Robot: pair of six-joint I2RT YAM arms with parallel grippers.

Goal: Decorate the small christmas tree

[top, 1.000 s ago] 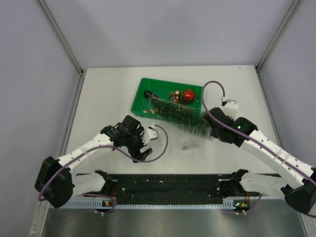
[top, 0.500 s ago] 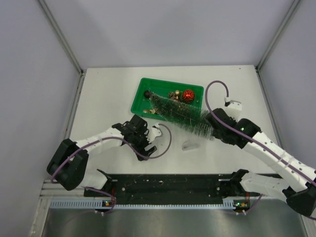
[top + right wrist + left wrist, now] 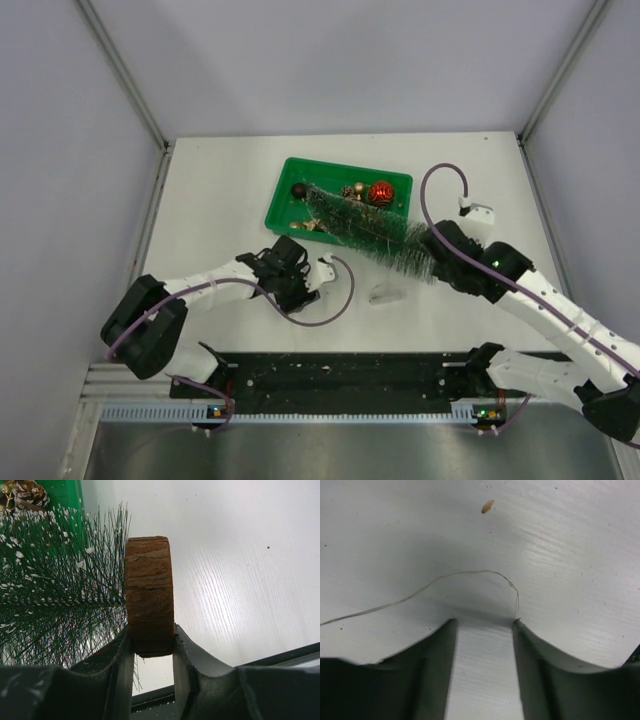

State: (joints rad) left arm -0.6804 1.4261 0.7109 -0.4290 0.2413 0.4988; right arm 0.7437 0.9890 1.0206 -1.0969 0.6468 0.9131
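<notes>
The small christmas tree (image 3: 365, 228), bristly dark green with frosted tips, lies slantwise with its tip over the green tray (image 3: 283, 196). My right gripper (image 3: 437, 262) is shut on its round brown base (image 3: 149, 600), which sits between the fingers (image 3: 117, 675) in the right wrist view. My left gripper (image 3: 306, 284) is low over the white table, left of the tree. Its jaws stand partly apart with bare table between them (image 3: 484, 622). A thin thread (image 3: 445, 577) loops across the table to the tip of the right finger (image 3: 540, 655).
In the tray lie a red ball (image 3: 381, 192), a dark ball (image 3: 298, 190), pinecones (image 3: 352, 192) and a gold piece (image 3: 305, 226). A small clear object (image 3: 385, 294) lies on the table between the arms. A brown fleck (image 3: 488, 506) lies ahead of the left gripper.
The left gripper has slid a little right and down to the table, and its jaws have narrowed. The right gripper has barely moved the tree's base.
</notes>
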